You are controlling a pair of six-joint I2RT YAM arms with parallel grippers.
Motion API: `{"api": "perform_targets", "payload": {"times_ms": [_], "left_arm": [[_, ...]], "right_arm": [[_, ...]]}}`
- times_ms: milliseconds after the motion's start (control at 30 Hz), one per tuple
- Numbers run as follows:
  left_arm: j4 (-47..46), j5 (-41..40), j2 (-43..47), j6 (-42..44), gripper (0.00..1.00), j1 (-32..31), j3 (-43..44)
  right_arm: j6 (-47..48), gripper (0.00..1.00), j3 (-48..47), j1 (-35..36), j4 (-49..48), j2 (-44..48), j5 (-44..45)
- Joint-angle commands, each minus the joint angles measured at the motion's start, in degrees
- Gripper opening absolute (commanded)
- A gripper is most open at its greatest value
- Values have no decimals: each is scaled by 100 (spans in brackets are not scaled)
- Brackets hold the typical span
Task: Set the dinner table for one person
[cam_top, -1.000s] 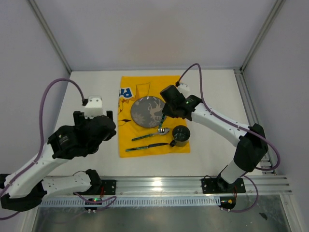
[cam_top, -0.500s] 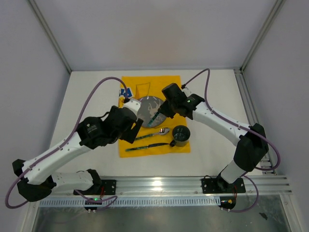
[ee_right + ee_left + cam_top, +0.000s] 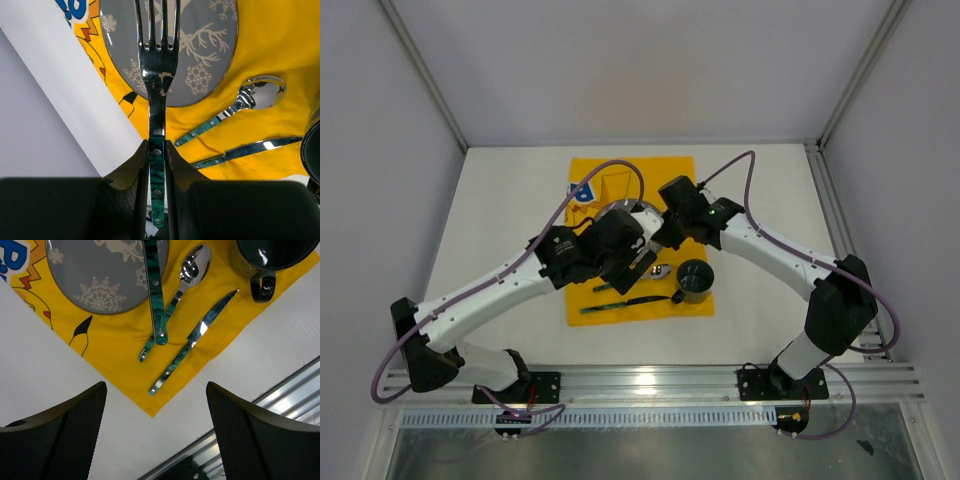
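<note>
The dinner table [image 3: 500, 200] fills the enclosure floor, spanning more left to right than near to far in the overhead view. Walls [image 3: 640, 80] close its left, far and right edges; a metal rail [image 3: 650, 380] runs along the near one. Bare tabletop lies open on both sides of the yellow cartoon-printed cloth [image 3: 665, 175], wider on the left, with narrower strips beyond and before it. Over the cloth room is tight: the left arm [image 3: 490, 295] reaches in from the near left, hiding most of the plate [image 3: 95, 275] from above, and we see the two grippers close together.

The right gripper [image 3: 157, 150] pinches the fork [image 3: 157, 75] by the top of its green handle. Its long axis runs slantwise, tines toward the far side over the plate, handle tail toward the near left, crossing above the handle of the spoon [image 3: 189, 272]. We cannot tell whether it touches the plate. Spoon and knife [image 3: 200, 332] lie roughly parallel on the cloth, the knife tip just beside the handle of the mug [image 3: 270, 257], which stands by the cloth's right edge. The left gripper [image 3: 156, 387] holds nothing, fingers wide apart, above the left middle of the cloth.
</note>
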State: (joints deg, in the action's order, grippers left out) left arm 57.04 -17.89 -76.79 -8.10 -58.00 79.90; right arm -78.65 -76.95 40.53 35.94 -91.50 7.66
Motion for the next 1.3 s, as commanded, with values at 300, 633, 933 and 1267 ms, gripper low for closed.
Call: {"api": "perform_targets", "payload": {"times_ms": [300,633,933,1267], "left_arm": [[-1194,-1074,-494,414,79,8,-263],[-1564,-2043,-529,731,75,8,-651],[-1441,-1937,-609,599,73,16,-537],[-1116,-1622,-283,555,74,8,-176]], "right_arm": [[-291,3,391,7,-325,502,-370],[-106,3,-1031,7,1116,-201,-1091],[-212,3,-823,7,976,-324,-1030],[-265,3,-602,7,791,-623,-1039]]}}
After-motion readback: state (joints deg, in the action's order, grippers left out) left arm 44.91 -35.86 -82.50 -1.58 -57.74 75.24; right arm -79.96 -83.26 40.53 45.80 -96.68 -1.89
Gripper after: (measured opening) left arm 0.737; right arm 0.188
